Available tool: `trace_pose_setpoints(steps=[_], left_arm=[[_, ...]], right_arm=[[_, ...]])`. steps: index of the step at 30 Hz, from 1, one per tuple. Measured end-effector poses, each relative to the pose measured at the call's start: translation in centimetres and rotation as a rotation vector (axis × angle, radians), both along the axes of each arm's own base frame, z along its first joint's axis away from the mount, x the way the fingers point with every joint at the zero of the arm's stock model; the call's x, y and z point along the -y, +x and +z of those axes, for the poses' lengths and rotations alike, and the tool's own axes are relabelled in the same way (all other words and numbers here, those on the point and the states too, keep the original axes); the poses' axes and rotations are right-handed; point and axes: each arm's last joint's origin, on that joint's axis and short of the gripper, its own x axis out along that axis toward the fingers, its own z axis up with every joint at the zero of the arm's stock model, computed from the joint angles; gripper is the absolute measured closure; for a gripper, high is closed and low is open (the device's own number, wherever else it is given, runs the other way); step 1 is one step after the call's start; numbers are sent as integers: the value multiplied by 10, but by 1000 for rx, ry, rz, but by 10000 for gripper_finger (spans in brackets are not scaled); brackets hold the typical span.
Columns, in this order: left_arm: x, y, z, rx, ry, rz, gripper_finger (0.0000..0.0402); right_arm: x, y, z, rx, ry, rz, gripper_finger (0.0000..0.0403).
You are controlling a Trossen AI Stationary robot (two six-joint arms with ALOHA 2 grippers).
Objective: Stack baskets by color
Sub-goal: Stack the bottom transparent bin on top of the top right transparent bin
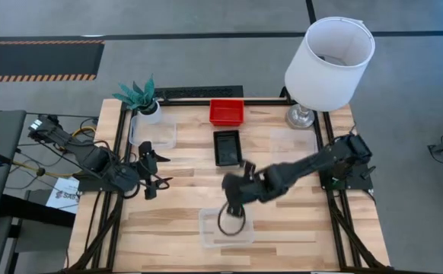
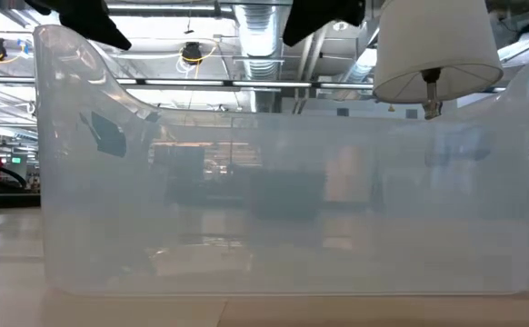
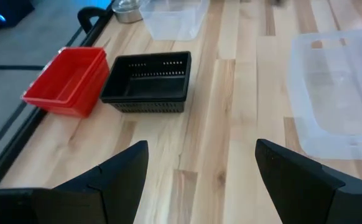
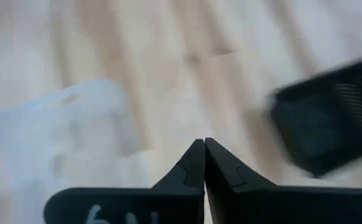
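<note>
Right hand [image 1: 231, 215], fingers pressed together and holding nothing, moves over bare wood between the black basket and a clear basket [image 1: 226, 228] at the bench's [image 1: 297, 228] front edge. Left hand [image 1: 151, 169] waits wide open. Red basket [image 1: 227, 112] and black basket [image 1: 227, 147] sit behind.

No word, label or brand can be read in any view. White handwritten marks sit on the right gripper's [image 4: 204, 163] dark body at the lower left of the right wrist view, too cut off to make out. A small green sign [image 2: 18, 159] glows at the far left of the low view, unreadable.
</note>
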Motion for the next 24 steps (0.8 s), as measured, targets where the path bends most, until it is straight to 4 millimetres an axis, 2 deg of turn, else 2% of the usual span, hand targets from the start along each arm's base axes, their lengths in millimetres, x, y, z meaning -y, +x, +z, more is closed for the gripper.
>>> trace_pose_setpoints(steps=[3, 7, 10, 17, 20, 24], left_arm=[[1, 4, 0, 6, 8, -1, 118], [2, 7, -2, -3, -12, -8, 118], [3, 8, -3, -15, -34, -17, 118], [4, 8, -3, -16, -78, -15, 118], [4, 8, -3, -12, -78, -12, 118], [4, 8, -3, -12, -77, -12, 118]], right_arm=[[-16, 6, -12, -14, 33, 101, 365], [-27, 11, -23, -38, -27, 232, 320], [-29, 13, -30, -72, -57, 306, 278], [-30, 21, -42, -109, 29, 375, 181], [-30, 25, -57, -162, 15, 382, 160], [-30, 33, -76, -196, 34, 395, 154]])
